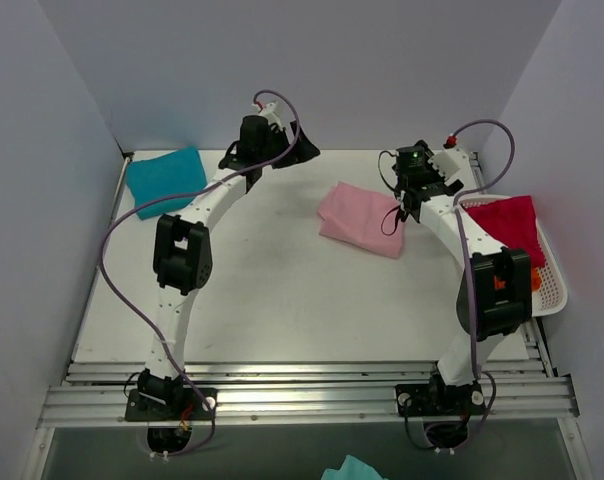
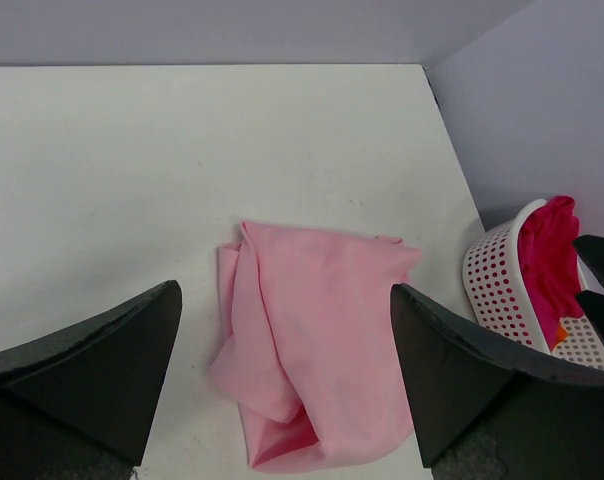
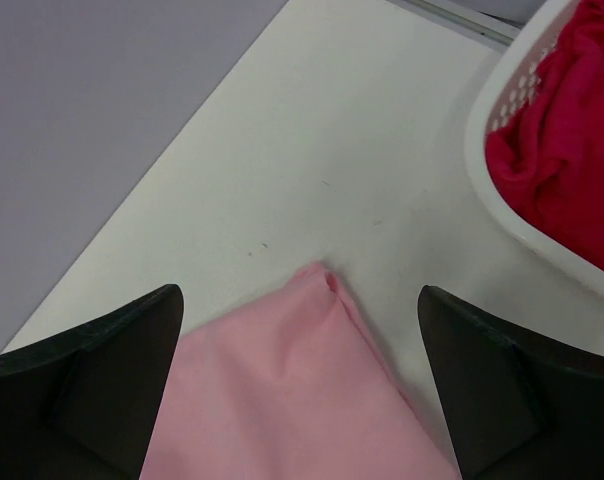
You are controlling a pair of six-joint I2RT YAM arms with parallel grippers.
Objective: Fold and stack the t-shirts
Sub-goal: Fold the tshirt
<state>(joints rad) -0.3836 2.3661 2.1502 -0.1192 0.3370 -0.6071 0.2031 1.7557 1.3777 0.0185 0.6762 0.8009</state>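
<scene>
The light pink t-shirt (image 1: 362, 219) lies loosely folded on the white table, right of centre. It also shows in the left wrist view (image 2: 317, 340) and in the right wrist view (image 3: 292, 400). A folded teal-blue t-shirt (image 1: 165, 179) lies at the far left corner. The magenta-red t-shirt (image 1: 510, 226) fills a white basket (image 1: 550, 290) at the right, with a bit of the orange t-shirt (image 1: 536, 279) beside it. My left gripper (image 1: 300, 148) hovers open at the back, left of the pink shirt. My right gripper (image 1: 408, 212) is open over the pink shirt's right corner.
Grey walls close the table at the back and sides. The basket (image 2: 502, 285) stands against the right wall. A metal rail (image 1: 302, 395) runs along the near edge. Another teal cloth (image 1: 352, 468) shows below the table front.
</scene>
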